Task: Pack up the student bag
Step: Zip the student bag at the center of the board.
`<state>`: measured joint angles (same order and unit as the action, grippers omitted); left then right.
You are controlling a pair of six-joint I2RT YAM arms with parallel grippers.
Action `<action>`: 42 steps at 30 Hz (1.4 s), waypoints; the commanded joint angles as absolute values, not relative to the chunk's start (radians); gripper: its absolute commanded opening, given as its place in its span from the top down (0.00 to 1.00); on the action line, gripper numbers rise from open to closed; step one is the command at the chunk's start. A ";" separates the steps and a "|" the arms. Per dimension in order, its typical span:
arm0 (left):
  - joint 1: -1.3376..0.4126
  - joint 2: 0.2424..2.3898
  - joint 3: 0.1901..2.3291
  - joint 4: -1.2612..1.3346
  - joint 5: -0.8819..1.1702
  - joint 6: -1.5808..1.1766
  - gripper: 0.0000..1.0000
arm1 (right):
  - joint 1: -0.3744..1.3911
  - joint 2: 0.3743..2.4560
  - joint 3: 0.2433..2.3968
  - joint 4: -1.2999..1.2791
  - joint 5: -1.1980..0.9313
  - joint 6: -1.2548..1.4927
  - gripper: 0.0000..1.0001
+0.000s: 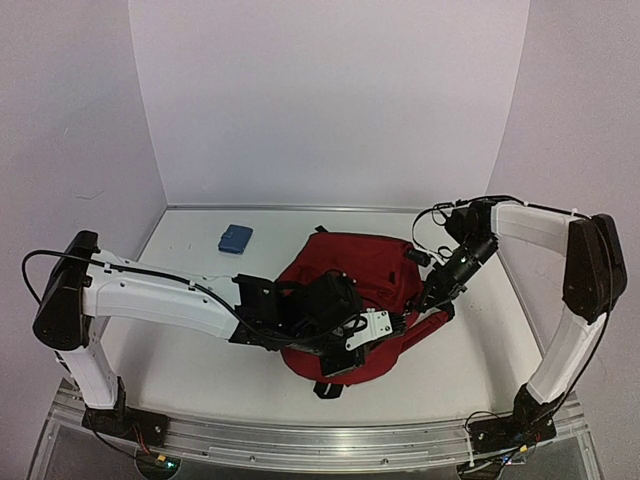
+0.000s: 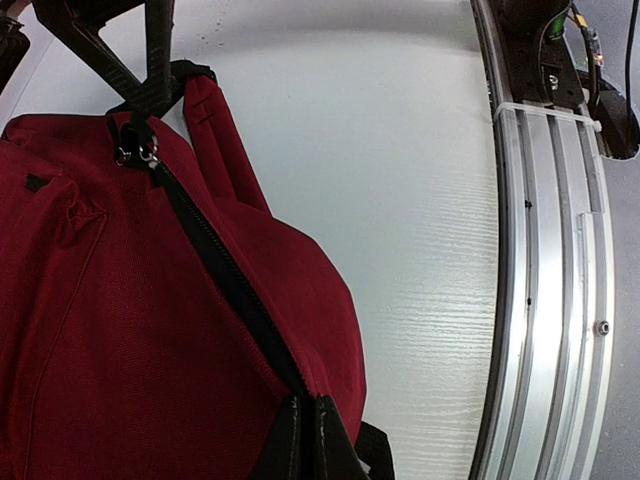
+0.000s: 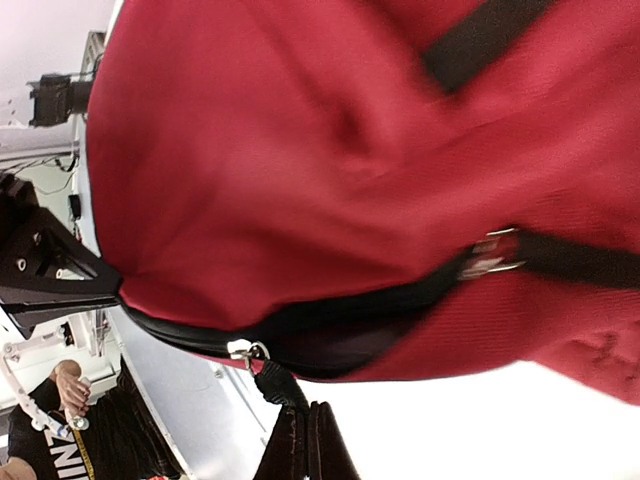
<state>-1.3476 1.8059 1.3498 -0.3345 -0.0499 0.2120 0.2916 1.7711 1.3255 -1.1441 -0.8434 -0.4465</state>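
The student bag (image 1: pixel 350 275) is a dark red backpack lying in the middle of the table. My left gripper (image 2: pixel 303 440) is shut on the bag's fabric at the near end of its black zip (image 2: pixel 225 275); in the top view the left gripper (image 1: pixel 398 322) sits at the bag's near side. My right gripper (image 3: pixel 306 445) is shut on the black zip pull strap (image 3: pixel 280 385), which hangs from a metal slider (image 3: pixel 248 352). Beside that slider the zip gapes open (image 3: pixel 350 335). From above, the right gripper (image 1: pixel 432 298) is at the bag's right side.
A small blue flat object (image 1: pixel 235 238) lies on the table at the back left of the bag. The aluminium rail (image 2: pixel 555 300) runs along the table's near edge. White walls close the table on three sides.
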 commanded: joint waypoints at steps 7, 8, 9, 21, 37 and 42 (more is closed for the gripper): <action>-1.361 1.733 1.319 -0.418 -0.003 0.198 1.00 | 0.183 1.919 1.513 -1.193 -0.728 -0.552 1.00; -1.361 1.735 1.318 -0.417 -0.003 0.198 1.00 | 0.175 1.936 1.528 -1.195 -0.721 -0.553 1.00; -1.361 1.736 1.317 -0.418 -0.003 0.198 1.00 | 0.164 1.952 1.542 -1.196 -0.712 -0.554 1.00; -1.360 1.794 1.339 -0.424 0.030 0.178 1.00 | 0.137 2.001 1.554 -1.194 -0.713 -0.555 1.00; -1.143 1.685 1.185 -0.344 -0.157 0.048 1.00 | 0.250 1.808 1.219 -1.172 -0.798 -0.616 1.00; -1.091 1.715 1.190 -0.325 -0.229 0.010 1.00 | 0.365 1.725 1.219 -1.113 -0.847 -0.523 1.00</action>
<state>-1.1307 1.7357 1.1901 -0.3250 -0.1003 0.0681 0.2936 1.8054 1.2089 -1.1396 -0.8231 -0.5835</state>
